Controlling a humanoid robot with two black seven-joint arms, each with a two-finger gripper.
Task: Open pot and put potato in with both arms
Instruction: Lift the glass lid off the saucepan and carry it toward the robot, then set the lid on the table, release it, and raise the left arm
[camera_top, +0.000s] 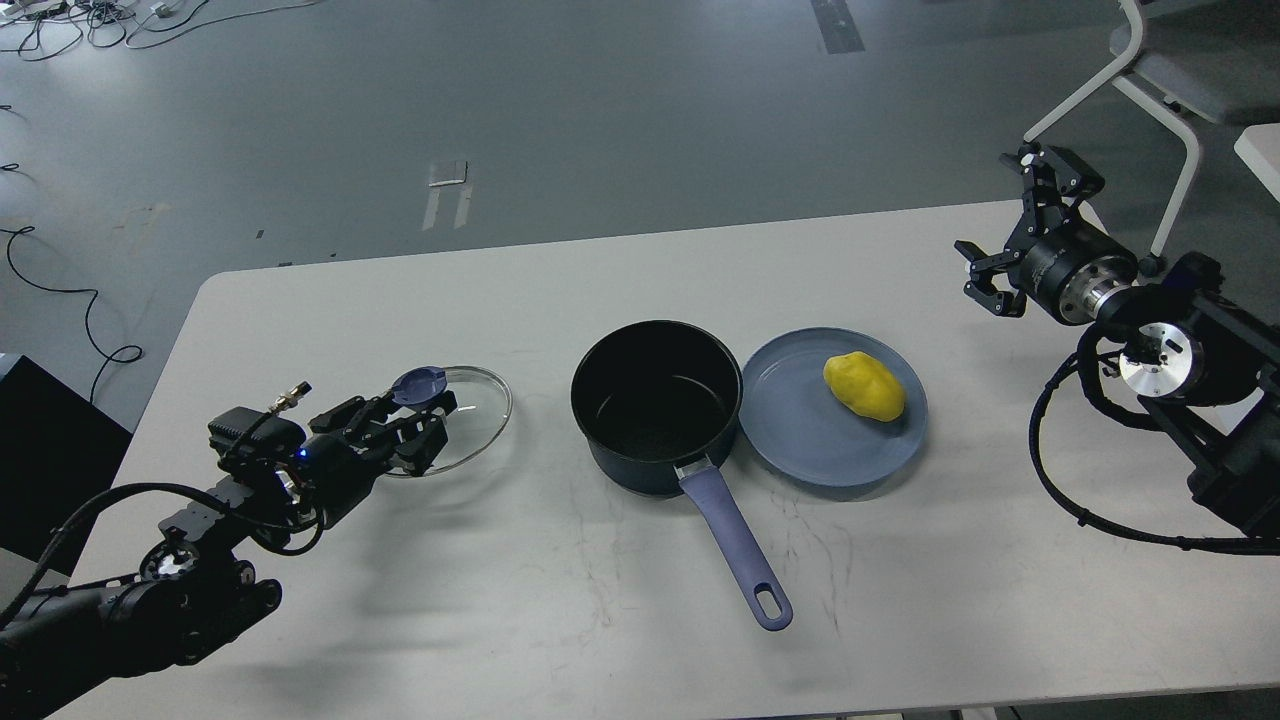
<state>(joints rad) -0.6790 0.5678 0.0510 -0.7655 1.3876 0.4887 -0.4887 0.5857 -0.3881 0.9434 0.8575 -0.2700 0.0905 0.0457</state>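
On the white table (400, 620), our left claw (415, 415) grips the glass lid (470, 405), our right claw (1010, 225) hangs wide open, and the open pot (657, 405) points its handle toward us.

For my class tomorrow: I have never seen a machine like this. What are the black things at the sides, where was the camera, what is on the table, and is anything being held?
The one picture comes from the robot's own head, looking forward and down at a white table. The black jointed things are its two arms. The left gripper is at the blue knob of a glass lid, which lies left of the pot; whether it grips the knob I cannot tell. The right gripper hangs open above the table's far right corner, holding nothing. In the middle stands the uncovered dark pot, empty inside, its blue handle pointing toward the camera. Right beside it a blue-grey plate carries the yellow potato.
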